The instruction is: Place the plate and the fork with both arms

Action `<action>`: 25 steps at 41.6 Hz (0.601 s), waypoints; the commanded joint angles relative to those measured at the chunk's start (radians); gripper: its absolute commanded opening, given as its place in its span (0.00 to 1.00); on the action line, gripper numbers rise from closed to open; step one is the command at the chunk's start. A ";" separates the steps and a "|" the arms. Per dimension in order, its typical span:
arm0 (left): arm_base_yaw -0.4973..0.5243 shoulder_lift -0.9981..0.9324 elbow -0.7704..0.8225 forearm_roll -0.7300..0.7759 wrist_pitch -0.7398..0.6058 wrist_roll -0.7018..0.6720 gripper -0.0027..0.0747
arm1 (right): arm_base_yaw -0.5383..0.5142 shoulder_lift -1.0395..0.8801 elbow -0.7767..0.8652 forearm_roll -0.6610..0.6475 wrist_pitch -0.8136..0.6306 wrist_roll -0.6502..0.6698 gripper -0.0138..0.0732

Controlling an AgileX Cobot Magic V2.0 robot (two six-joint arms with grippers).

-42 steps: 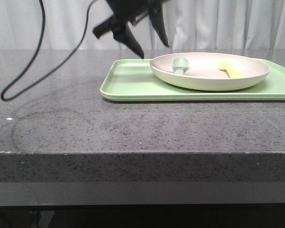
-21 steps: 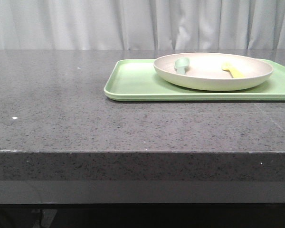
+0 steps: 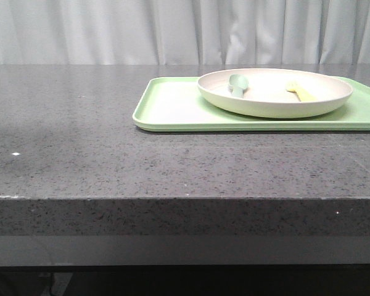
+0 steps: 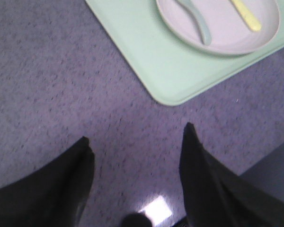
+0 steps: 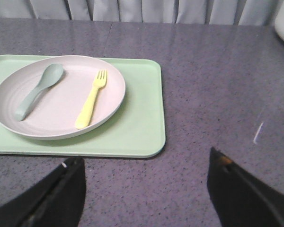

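Note:
The cream plate [image 3: 275, 92] rests on the light-green tray [image 3: 172, 108] at the right of the table. The pale-yellow fork [image 3: 301, 92] lies in the plate beside a teal spoon [image 3: 237, 84]. The plate [image 5: 57, 97], the fork [image 5: 91, 100] and the spoon [image 5: 36, 90] show clearly in the right wrist view, and the plate [image 4: 227, 33] and fork [image 4: 246, 15] also in the left wrist view. My left gripper [image 4: 137, 135] is open and empty above bare table, short of the tray's corner. My right gripper [image 5: 146, 158] is open and empty above bare table beside the tray's edge. Neither gripper shows in the front view.
The grey speckled table [image 3: 80, 142] spreads wide to the left of the tray. Pale curtains [image 3: 111, 31] hang behind it. The table's front edge [image 3: 185, 198] runs across the front view. A small white speck [image 3: 15, 153] lies on the left.
One second ago the left gripper and its cable hung over the tray's left end in the front view. It has since left that view. The plate and tray stay in place.

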 commanded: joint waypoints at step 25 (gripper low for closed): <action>0.026 -0.434 0.400 -0.056 -0.167 0.053 0.55 | 0.120 0.652 -0.566 0.304 0.397 -0.190 0.80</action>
